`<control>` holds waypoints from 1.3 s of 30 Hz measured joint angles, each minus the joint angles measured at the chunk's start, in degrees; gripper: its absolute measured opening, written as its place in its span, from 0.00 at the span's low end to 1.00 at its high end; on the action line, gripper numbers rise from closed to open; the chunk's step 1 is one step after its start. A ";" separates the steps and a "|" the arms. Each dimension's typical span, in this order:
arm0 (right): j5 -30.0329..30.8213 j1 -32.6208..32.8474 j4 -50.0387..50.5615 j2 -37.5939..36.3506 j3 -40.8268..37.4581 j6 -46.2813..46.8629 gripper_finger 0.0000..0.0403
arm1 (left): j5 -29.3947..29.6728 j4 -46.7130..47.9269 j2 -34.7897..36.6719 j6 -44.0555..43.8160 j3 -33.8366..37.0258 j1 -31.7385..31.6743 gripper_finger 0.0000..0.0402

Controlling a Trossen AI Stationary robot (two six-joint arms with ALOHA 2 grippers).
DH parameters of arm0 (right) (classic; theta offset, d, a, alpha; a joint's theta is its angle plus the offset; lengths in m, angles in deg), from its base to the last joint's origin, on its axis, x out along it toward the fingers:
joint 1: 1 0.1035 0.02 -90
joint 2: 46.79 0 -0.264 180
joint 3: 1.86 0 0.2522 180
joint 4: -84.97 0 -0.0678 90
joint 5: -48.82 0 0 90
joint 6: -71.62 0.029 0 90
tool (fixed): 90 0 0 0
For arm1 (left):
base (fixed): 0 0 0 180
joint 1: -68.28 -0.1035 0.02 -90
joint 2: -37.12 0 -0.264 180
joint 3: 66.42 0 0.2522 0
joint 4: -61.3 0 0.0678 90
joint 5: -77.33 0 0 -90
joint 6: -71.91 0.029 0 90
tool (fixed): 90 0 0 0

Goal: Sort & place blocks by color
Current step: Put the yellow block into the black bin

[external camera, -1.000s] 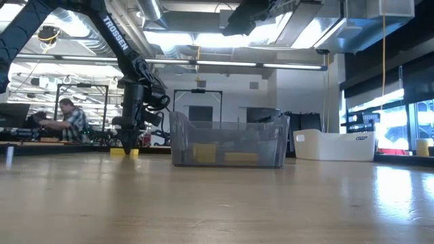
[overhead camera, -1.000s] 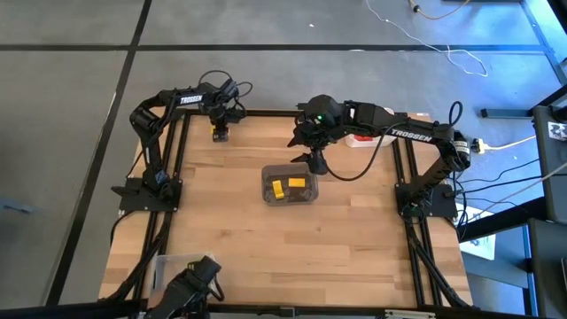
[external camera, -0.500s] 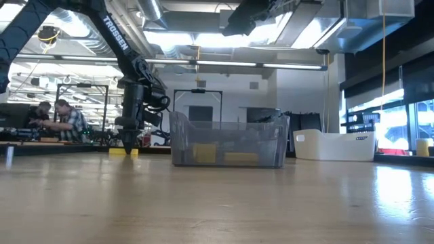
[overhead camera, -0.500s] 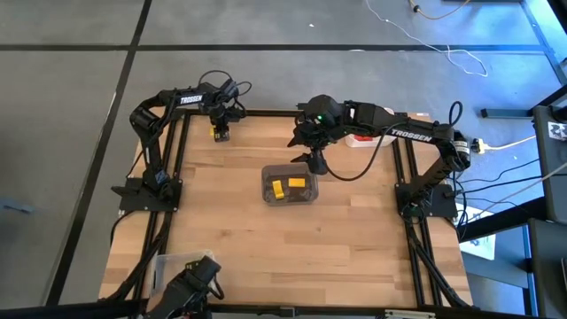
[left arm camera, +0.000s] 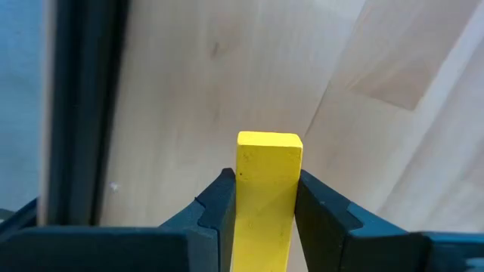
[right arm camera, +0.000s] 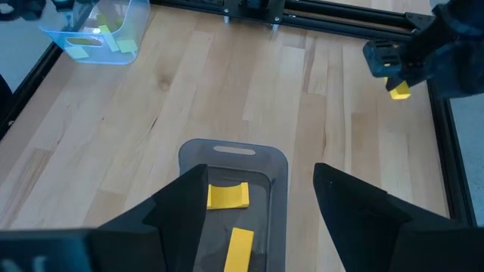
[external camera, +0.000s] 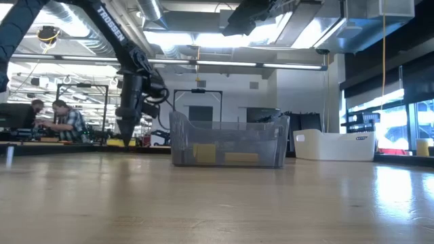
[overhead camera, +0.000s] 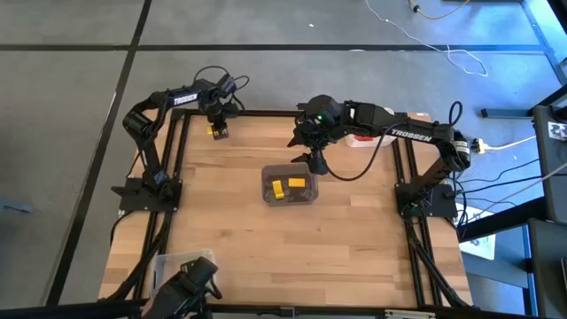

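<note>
One yellow block is seen clamped on its two long sides, its square end face pointing outward over bare wood. From above, this yellow block is found near the table's far edge, at about eleven o'clock from the table's centre, and appears lifted off the surface. Two more yellow blocks are seen lying flat near the table's centre: a shorter one and a longer, narrower one, close together but apart, the second at about six o'clock from the first in the right wrist view. Light green blocks are seen in a small pile, well apart from the yellow ones; their number cannot be told.
</note>
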 joint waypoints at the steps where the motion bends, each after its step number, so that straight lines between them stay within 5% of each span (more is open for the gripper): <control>1: 0.00 0.02 0.01 0.00 0.00 0.00 0.60 | -0.06 0.26 0.71 -0.60 -0.23 0.04 0.25; 11: 0.00 0.02 0.01 0.00 0.00 0.00 0.60 | -2.87 6.22 11.06 -4.17 -3.39 6.20 0.25; 28: 0.00 0.02 0.00 0.00 0.00 0.00 0.60 | -14.94 10.49 20.70 -10.00 -5.00 32.06 0.25; 39: -3.84 0.00 0.34 -0.83 -0.02 -4.94 0.60 | -19.08 -10.28 19.95 -18.42 -4.96 43.31 0.25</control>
